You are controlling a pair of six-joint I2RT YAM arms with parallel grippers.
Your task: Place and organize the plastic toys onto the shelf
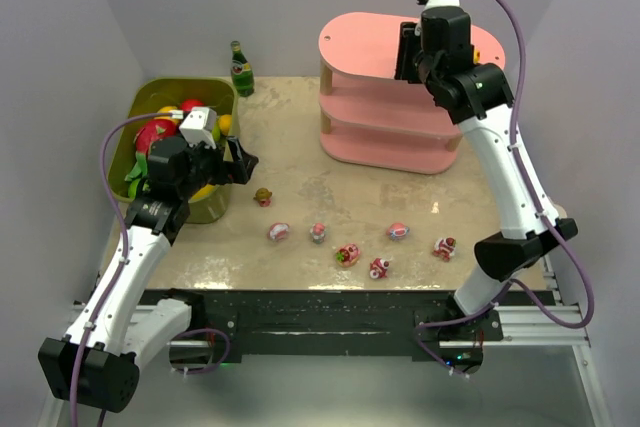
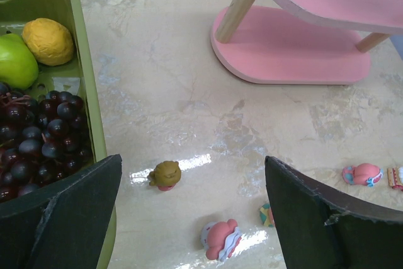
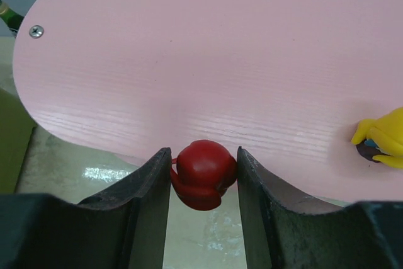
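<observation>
My right gripper [image 3: 203,155] is shut on a small red toy [image 3: 204,174] and holds it at the near edge of the pink shelf's top board [image 3: 208,61]. A yellow toy [image 3: 384,140] stands on that board to the right. In the top view this gripper [image 1: 412,52] hangs over the shelf [image 1: 365,47]. Several plastic toys lie on the table, among them a brown-haired one [image 1: 263,197] and a pink one [image 1: 279,232]. My left gripper [image 2: 192,218] is open above the brown-haired toy [image 2: 165,174] and a pink toy [image 2: 220,239], touching neither.
An olive-green bin [image 1: 150,97] at the left holds grapes [image 2: 38,137], a lemon [image 2: 48,41] and a green apple [image 2: 14,61]; its wall [image 2: 85,80] runs beside my left finger. A green bottle [image 1: 241,69] stands behind the bin. More toys [image 1: 398,231] lie toward the front right.
</observation>
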